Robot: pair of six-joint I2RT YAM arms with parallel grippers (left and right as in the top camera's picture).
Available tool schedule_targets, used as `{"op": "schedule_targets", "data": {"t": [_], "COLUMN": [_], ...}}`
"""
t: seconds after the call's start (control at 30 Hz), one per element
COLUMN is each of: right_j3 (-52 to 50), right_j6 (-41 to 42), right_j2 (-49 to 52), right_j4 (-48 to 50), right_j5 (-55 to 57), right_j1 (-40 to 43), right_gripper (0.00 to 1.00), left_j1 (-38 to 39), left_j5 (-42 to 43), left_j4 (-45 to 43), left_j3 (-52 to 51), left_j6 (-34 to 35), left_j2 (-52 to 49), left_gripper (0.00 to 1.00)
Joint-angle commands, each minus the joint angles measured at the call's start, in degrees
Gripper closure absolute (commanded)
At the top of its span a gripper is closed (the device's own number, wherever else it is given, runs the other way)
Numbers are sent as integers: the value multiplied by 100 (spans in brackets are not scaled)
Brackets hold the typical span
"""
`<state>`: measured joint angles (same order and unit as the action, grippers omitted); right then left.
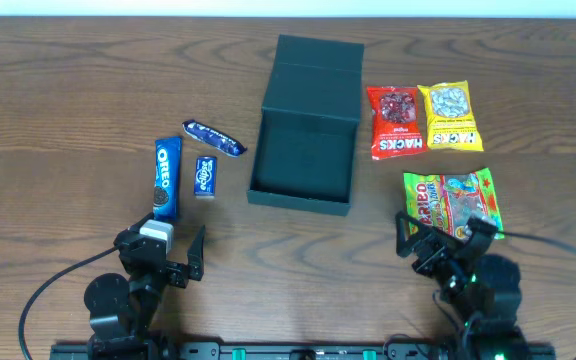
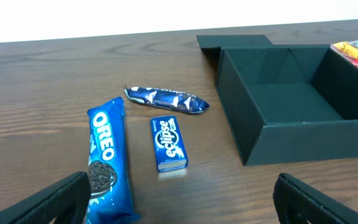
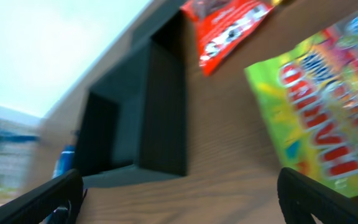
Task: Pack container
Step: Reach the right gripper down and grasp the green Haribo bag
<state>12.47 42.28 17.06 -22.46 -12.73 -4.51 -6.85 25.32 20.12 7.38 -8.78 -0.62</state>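
**Container Handling**

The container (image 1: 303,160) sits mid-table, lid (image 1: 318,58) folded back, interior bare. We judge it light, stiff and matte, unlikely to slip; we would pinch a side wall. The left gripper (image 1: 163,252) and right gripper (image 1: 446,240) stand spread, holding nothing.

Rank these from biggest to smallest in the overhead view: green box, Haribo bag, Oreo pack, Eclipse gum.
1. green box
2. Haribo bag
3. Oreo pack, long but narrow
4. Eclipse gum
None of these look close enough in size to tie.
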Motion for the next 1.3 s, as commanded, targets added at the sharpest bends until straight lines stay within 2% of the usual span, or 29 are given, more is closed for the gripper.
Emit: {"op": "schedule_targets", "data": {"t": [0.0,0.2,0.43,0.57,0.73,0.83,0.97,1.27], "right_j3": [708,1971,2782,2938,2946,2944,2944,2944], "right_j6": [-1189,-2417,-2498,-1530,721,1563,2212,2758], "right_j2": [765,2699,4734,5534,6098,6124,6135,6500], "right_j4": [-111,-654,-1034,-1213,-1473,-1480,-1375,-763], "right_j5": [122,953,1770,2076,2398,2516,2472,1683], "right_j1": [267,483,487,487,487,509,669,962], "right_gripper": [1,1,1,1,1,0,1,1], "left_j1": [24,24,24,24,24,24,24,24], "left_j5": [66,66,66,66,66,66,66,66], "left_j4": [17,17,17,17,15,17,15,17], "left_j3": [-122,-122,-122,-122,-122,-122,-122,-122], "left_j6": [66,66,66,68,66,66,66,66], "left_j2": [42,39,39,39,39,42,42,42], "left_gripper": [5,5,5,5,5,5,5,5]}}
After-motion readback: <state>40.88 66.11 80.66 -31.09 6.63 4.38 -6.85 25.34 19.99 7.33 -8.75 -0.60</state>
